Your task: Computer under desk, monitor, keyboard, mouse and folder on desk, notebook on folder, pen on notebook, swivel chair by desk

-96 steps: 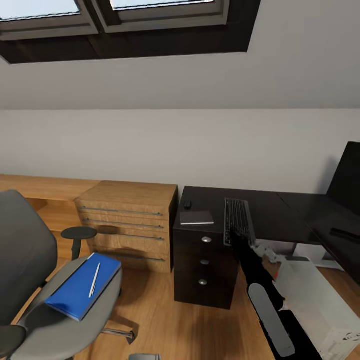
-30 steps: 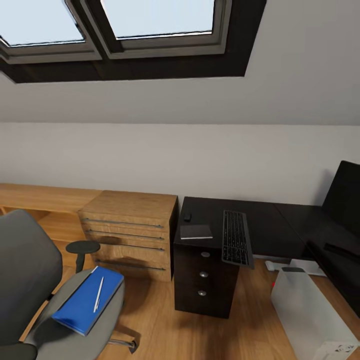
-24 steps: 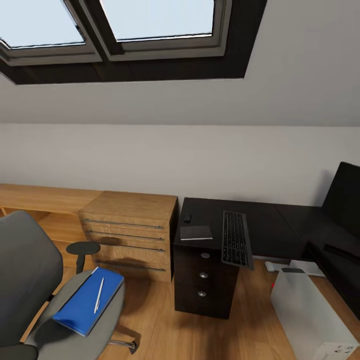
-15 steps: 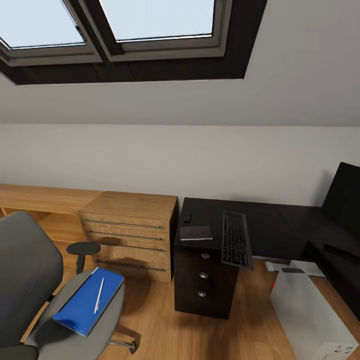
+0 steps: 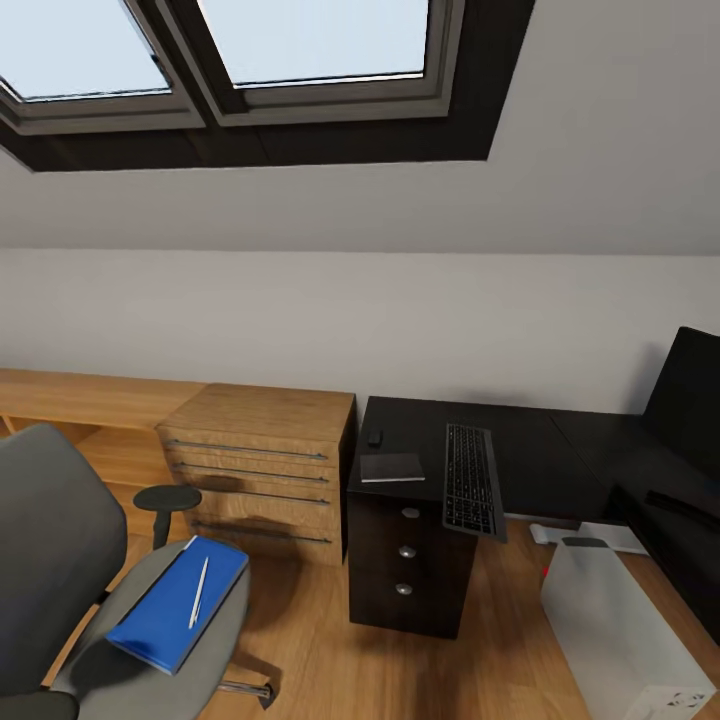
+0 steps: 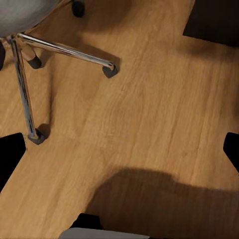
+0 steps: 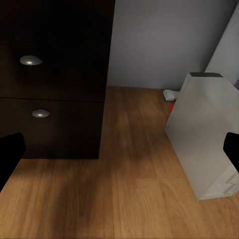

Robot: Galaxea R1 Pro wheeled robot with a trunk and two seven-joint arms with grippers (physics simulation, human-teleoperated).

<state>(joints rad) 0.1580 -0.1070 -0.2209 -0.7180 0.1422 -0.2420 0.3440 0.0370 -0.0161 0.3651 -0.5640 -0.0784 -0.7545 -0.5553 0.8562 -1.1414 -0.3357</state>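
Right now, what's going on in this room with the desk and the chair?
Nothing is being handled at this moment. The black keyboard lies on the dark desk, its near end overhanging the edge, beside a dark grey notebook and a small black mouse. The blue folder, with a white pen on it, sits on the grey swivel chair. The white computer tower stands on the wooden floor by the desk.

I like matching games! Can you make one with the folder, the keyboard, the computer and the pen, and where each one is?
Things:
1. folder
2. keyboard
3. computer
4. pen

Places:
A. standing on the wooden floor
B. lying on the blue folder
C. on the swivel chair seat
D. on the black desk

Pairs: 1-C, 2-D, 3-A, 4-B
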